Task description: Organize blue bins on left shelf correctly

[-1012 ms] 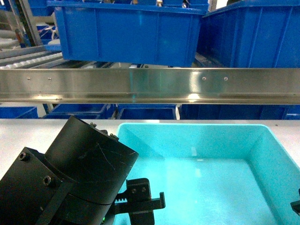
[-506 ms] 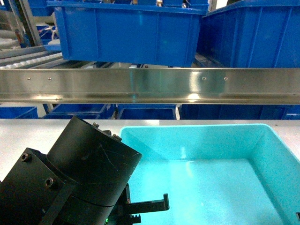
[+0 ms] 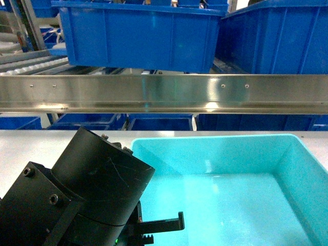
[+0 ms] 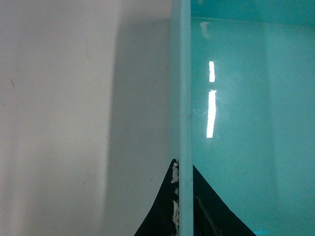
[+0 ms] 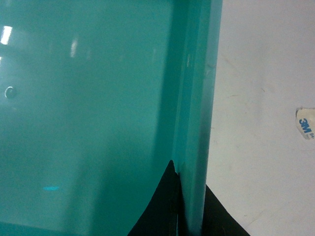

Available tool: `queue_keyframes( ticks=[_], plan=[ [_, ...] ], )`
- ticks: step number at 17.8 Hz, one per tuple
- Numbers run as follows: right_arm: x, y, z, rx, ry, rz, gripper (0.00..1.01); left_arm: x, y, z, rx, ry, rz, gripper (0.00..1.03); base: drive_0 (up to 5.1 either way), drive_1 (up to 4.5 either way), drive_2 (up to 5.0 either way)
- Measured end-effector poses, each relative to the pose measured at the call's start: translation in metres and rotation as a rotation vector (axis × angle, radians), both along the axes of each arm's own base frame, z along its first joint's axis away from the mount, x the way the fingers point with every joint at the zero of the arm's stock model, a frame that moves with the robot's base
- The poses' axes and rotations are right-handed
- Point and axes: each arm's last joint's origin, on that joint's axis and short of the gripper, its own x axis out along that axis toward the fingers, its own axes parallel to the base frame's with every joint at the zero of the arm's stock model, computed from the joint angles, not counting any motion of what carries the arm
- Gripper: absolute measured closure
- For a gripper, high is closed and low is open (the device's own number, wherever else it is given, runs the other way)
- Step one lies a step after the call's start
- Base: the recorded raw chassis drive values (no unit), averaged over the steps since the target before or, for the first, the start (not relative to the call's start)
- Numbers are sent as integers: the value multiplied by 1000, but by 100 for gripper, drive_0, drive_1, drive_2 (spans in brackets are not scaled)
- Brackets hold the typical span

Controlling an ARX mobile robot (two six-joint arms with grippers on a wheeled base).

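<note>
A light turquoise blue bin [image 3: 230, 205] sits open and empty on the white table, right in front of the left shelf's steel front rail [image 3: 164, 92]. My left gripper [image 4: 185, 201] is shut on the bin's left wall [image 4: 185, 98], one black finger outside and one inside. The bulky black left arm [image 3: 87, 189] fills the lower left of the head view. My right gripper [image 5: 192, 206] is shut on the bin's right wall [image 5: 199, 98] in the same way. It is out of sight in the head view.
Two dark royal-blue crates [image 3: 138, 36] [image 3: 277, 36] stand on the shelf above the rail, and more [image 3: 159, 122] show beneath it. White roller tracks [image 3: 31, 64] run at upper left. A 3M sticker [image 5: 306, 122] lies on the table [image 3: 41, 154] right of the bin.
The bin has shifted slightly to the right and looks a little nearer. The left gripper's fingers closed, and the right gripper's tip left the head view.
</note>
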Motion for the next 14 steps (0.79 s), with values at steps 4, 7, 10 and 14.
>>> queue_keyframes(
  ticks=[4, 7, 10, 14],
  plan=[
    [6, -9, 33, 13, -56, 42, 99, 4, -4, 15, -11, -35, 1, 101, 0, 0, 0],
    [8, -12, 52, 21, -102, 59, 99, 10, -7, 32, -5, -116, 3, 101, 0, 0, 0],
    [8, -13, 60, 24, -117, 64, 99, 11, -7, 44, 4, -152, -4, 101, 0, 0, 0],
    [3, -14, 70, 34, -142, 70, 99, 9, -6, 60, 20, -196, -25, 101, 0, 0, 0]
  ],
)
